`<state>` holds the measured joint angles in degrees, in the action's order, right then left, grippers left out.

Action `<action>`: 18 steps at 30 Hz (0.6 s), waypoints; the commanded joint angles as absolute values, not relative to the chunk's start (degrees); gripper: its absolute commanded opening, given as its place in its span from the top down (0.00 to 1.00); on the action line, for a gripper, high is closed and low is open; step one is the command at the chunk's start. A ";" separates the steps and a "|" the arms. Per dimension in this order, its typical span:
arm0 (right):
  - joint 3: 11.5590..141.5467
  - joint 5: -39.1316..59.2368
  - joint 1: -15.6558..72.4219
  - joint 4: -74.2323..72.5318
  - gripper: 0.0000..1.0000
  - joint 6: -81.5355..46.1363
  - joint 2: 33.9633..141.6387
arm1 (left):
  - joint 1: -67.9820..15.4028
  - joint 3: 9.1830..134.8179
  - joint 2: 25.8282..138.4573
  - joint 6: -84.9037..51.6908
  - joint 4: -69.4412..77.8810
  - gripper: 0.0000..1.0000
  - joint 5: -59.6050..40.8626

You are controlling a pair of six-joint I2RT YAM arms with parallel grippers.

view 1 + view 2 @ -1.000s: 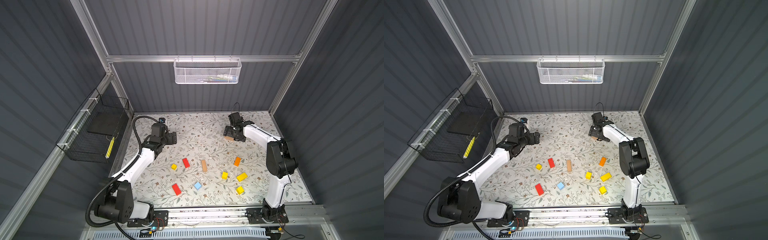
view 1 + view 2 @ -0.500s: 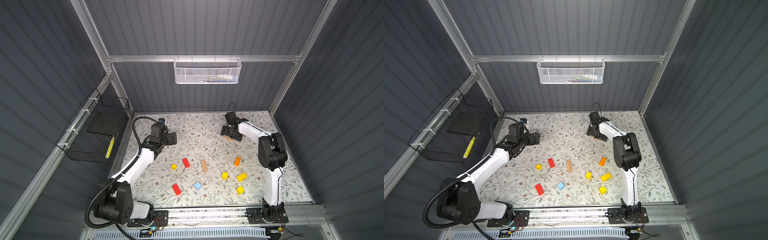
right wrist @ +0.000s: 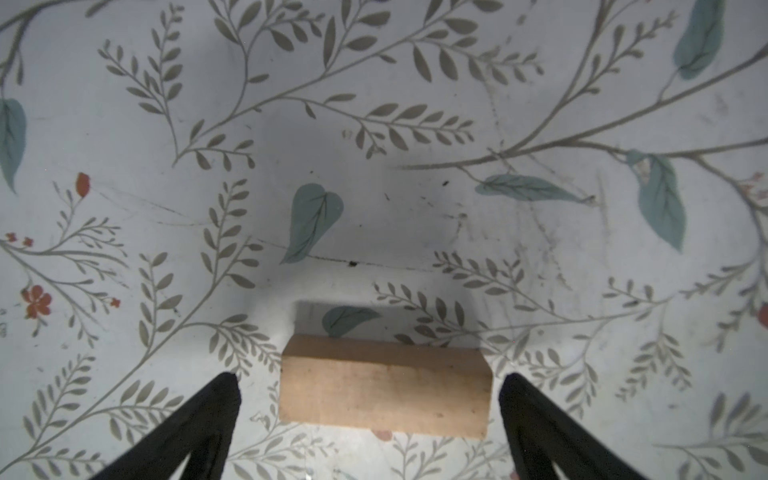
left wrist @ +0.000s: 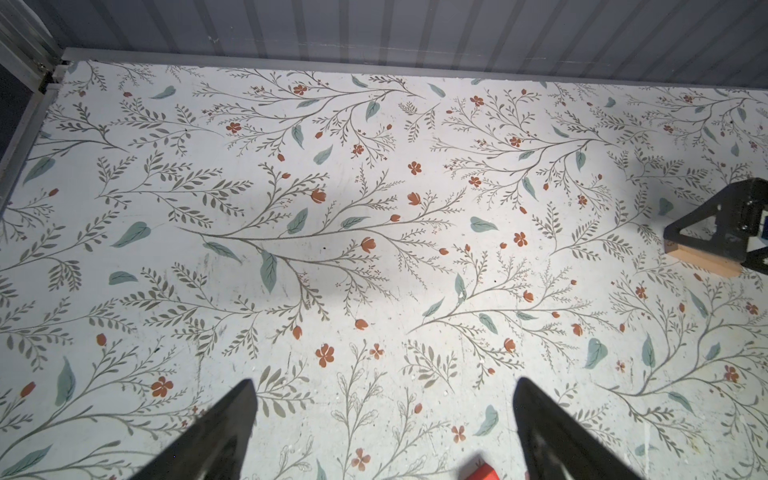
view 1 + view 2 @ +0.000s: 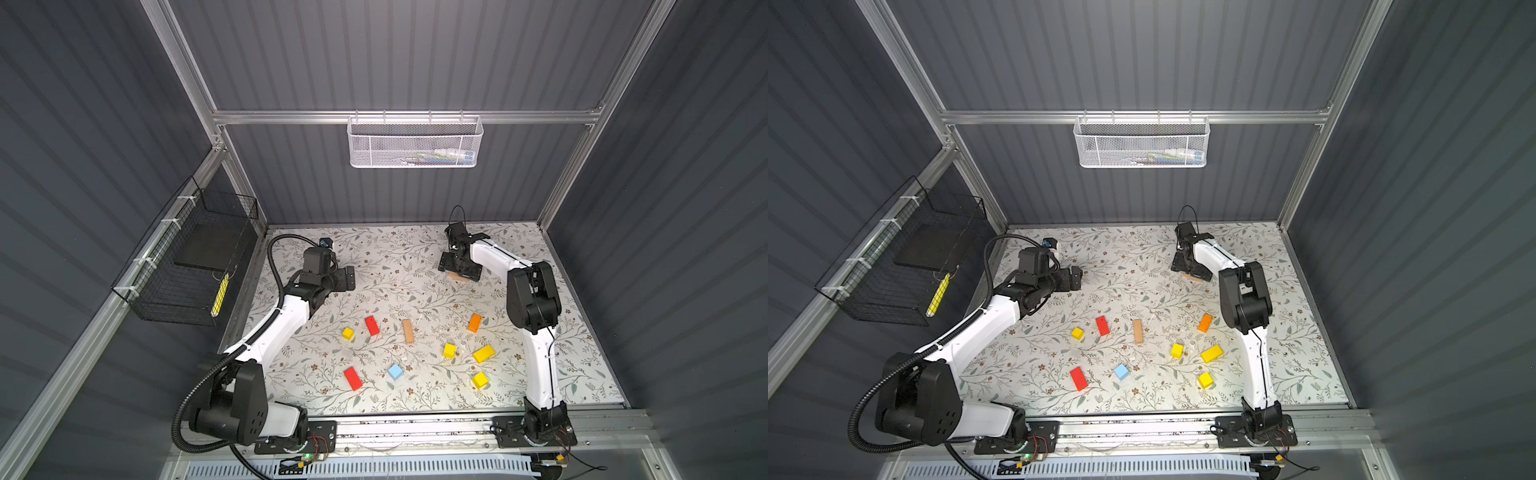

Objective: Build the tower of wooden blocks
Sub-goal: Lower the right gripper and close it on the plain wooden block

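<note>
Right hand (image 3: 370, 376), jaws wide and empty, straddles the far tan brick (image 3: 384, 390), long axis jaw to jaw; left hand (image 4: 384, 381), also spread, farther off.

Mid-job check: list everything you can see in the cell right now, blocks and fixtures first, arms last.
yellow cubes: three, yellow, one left of centre, two right front
yellow brick: one, yellow, right front
red bricks: two, red, left of centre
orange brick: one, orange, right of centre
light-blue cube: one, light blue, front centre
tan bricks: two, bare wood, one centre, one at back
white mesh basket: one, white, back rail
black wire basket: one, black, left wall
table: one, floral; nothing stacked
left gripper: open, empty, back left
right gripper: open, straddling the back tan brick
</note>
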<state>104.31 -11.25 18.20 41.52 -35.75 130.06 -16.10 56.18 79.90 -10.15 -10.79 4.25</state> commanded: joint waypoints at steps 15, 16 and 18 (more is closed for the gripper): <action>105.21 -10.76 17.50 44.15 0.09 -36.39 131.81 | -16.44 58.09 81.64 -9.81 -12.63 0.05 3.25; 105.12 -10.53 17.49 44.10 0.10 -36.43 131.83 | -16.44 58.10 81.65 -9.76 -12.71 0.05 3.22; 105.12 -10.35 17.39 44.18 0.10 -36.55 132.01 | -16.44 58.11 81.69 -9.81 -12.67 0.05 3.22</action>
<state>104.38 -10.83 17.74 42.70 -35.97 130.15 -16.10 56.23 81.06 -10.15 -11.33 4.19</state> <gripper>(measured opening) 0.901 0.953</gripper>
